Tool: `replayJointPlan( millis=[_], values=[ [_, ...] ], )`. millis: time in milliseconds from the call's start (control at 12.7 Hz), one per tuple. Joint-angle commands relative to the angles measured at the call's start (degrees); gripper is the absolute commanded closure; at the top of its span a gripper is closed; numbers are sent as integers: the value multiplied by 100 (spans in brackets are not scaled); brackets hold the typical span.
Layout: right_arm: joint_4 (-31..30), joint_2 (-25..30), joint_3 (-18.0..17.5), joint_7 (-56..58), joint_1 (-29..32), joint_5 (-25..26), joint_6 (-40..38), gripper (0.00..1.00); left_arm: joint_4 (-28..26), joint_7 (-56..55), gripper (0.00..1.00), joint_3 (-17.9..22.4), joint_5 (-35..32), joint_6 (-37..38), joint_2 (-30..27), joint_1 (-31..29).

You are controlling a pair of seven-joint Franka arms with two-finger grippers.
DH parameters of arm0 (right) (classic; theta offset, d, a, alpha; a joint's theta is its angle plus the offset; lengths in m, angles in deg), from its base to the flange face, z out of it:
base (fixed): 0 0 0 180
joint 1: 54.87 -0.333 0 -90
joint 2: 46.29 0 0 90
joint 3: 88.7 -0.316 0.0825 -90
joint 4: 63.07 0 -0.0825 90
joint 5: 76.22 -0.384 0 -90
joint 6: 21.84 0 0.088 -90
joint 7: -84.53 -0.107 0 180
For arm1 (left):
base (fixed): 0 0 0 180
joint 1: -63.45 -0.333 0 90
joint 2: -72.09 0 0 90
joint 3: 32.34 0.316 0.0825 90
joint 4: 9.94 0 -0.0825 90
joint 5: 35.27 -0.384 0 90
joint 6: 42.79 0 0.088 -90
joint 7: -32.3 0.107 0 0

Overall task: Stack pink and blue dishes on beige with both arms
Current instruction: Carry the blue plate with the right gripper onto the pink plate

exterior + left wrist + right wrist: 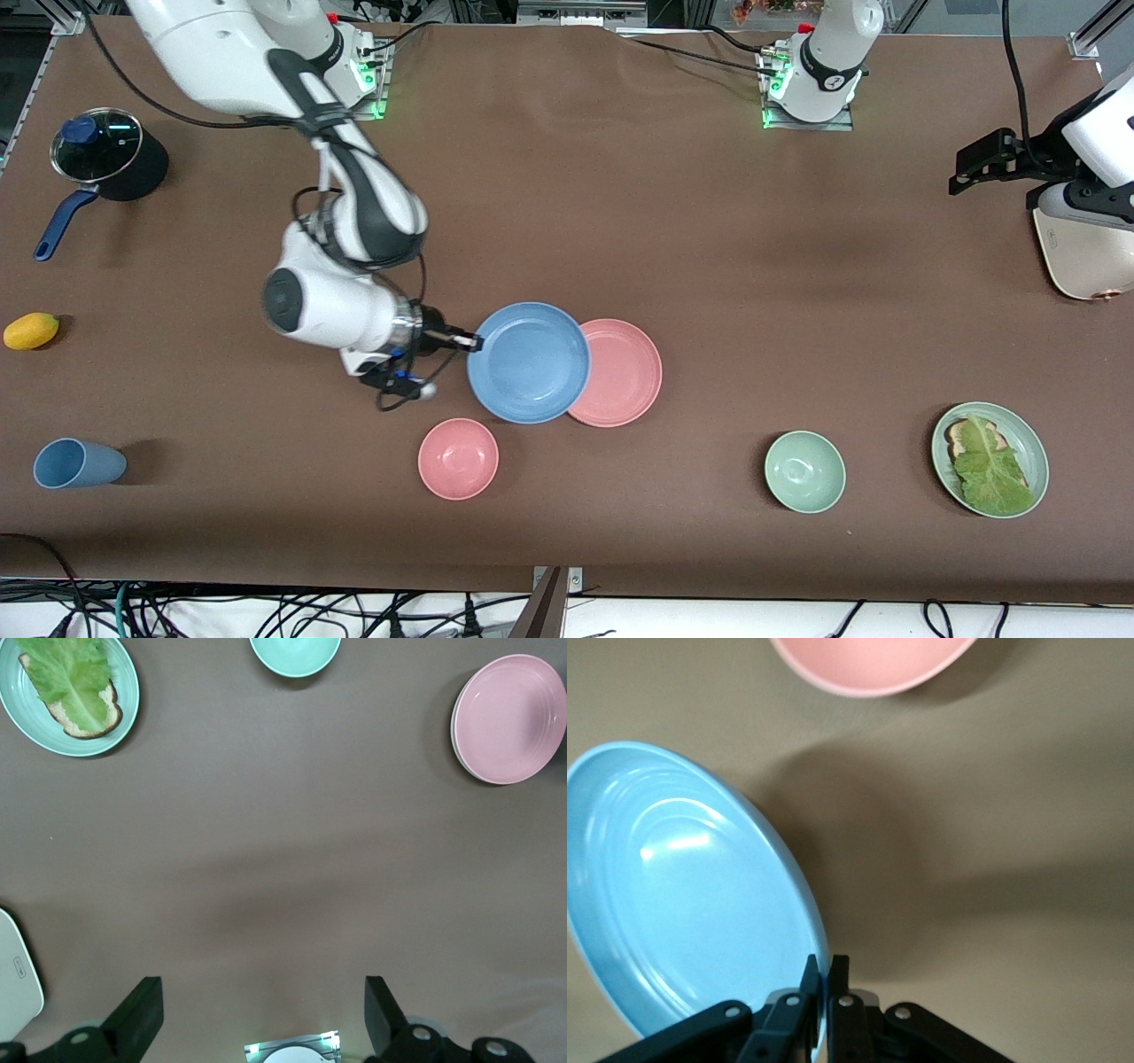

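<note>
on brown table cloth [709, 221] the pink plate [625, 372] is already set on the barely visible beige plate [455, 731], while the blue plate [529, 361] is pinched at its rim by the right gripper [469, 340], overlapping the pink one's edge and not yet stacked; the left gripper [264, 1014] is kept parted, waiting over bare cloth at the left arm's end.

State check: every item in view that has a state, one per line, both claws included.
right claw: shut on blue plate rim
blue plate: lifted, tilted, overlapping pink plate in front view
pink plate: lying flat, a pale rim showing beneath it
left claw: open, empty, arm waits
pot: lid on
blue cup: on its side
pink bowl: upright, empty
green bowl: upright, empty
green plate: holds bread, lettuce
</note>
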Motion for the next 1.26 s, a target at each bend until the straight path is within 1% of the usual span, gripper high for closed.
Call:
replayJointPlan(
  millis=[0,79,158,395,711,870,1186],
  values=[
    [532,-402,43,-717,-332,834,18,100,6,37,0,28,71,-108,56,-5],
    [593,-499,43,-780,-516,914,44,100,6,37,0,29,53,-116,65,-5],
    [637,-595,131,-824,-683,941,201,100,6,37,0,29,53,-134,65,-5],
    [664,-649,184,-859,-956,950,352,100,6,46,0,29,62,-134,65,-13],
    [997,-1026,193,-859,-1053,950,650,100,15,46,0,29,62,-134,65,-22],
    [1191,-1255,193,-859,-1071,950,923,100,15,46,0,29,62,-134,65,-22],
    [1253,-1317,193,-851,-1089,950,932,100,15,46,0,29,62,-134,65,-22]
  ],
)
